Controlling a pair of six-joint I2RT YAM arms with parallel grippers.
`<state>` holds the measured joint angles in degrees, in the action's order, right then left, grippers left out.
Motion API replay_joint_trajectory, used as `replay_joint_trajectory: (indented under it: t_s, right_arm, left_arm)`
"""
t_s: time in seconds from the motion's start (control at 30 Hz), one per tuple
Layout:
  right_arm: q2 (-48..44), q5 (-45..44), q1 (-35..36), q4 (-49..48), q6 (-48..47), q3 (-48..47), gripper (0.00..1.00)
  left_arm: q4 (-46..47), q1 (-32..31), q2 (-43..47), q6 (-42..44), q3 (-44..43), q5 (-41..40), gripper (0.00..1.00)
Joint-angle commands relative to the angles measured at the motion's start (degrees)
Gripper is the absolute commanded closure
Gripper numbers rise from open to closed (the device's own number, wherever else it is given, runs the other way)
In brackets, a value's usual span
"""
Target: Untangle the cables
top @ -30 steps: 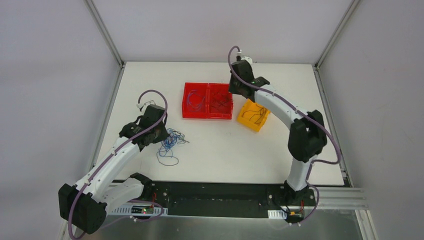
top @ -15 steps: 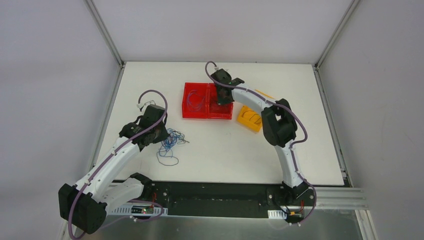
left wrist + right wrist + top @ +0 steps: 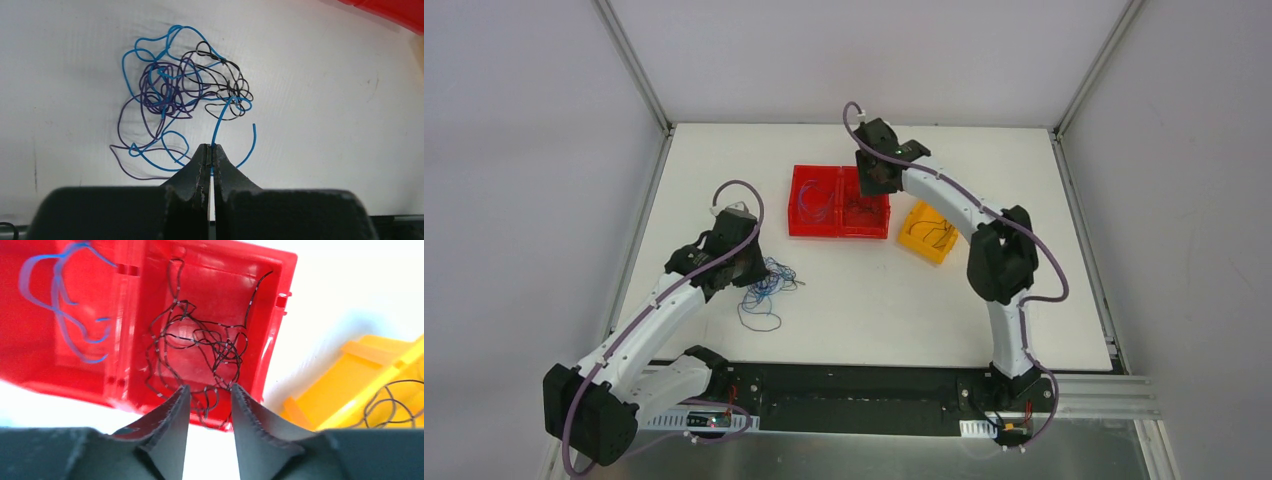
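One dark cable, apparently sorted, lies beneath the just-parted right end effector; left end effector clamps a blue cable.

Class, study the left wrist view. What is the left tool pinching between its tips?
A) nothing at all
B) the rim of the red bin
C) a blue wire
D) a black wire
C: the left tool is shut on a blue wire that rises from its tips into the tangle of cables.
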<state>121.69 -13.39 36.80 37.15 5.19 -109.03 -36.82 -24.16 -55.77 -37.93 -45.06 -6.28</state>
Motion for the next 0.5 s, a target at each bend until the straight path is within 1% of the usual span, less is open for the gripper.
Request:
replay_joint_trajectory:
  t_s: [0.0, 0.03, 0.13, 0.27, 0.37, 0.47]
  right_arm:
    - [-11.86, 2.02, 0.17, 0.92, -0.96, -0.25, 0.58]
    - [-14.75, 2.25, 0.17, 0.1, -0.87, 1.67, 0.56]
    - [-22.98, 4.47, 0.14, -5.46, -0.84, 11.23, 0.42]
    - [-33.71, 10.07, 0.12, -13.34, -0.97, 25.11, 0.39]
    - [-40.68, 13.84, 0.14, -18.4, -1.43, 35.92, 0.39]
    - [-47.09, 21.18, 0.18, -24.41, -1.18, 45.26, 0.35]
  left_arm:
    - [3.92, -0.11, -0.75, 2.89, 0.27, 6.06, 1.0]
    - [4.69, -0.46, -0.97, 3.27, 0.24, 7.78, 1.0]
    - [7.19, -2.11, -1.37, 4.61, -0.04, 11.79, 1.0]
    - [10.79, -6.68, -1.52, 7.59, -1.37, 15.82, 1.0]
    - [12.15, -10.97, -2.31, 9.32, -3.75, 17.09, 1.0]
    - [12.88, -12.27, -3.43, 9.86, -5.37, 18.78, 1.0]
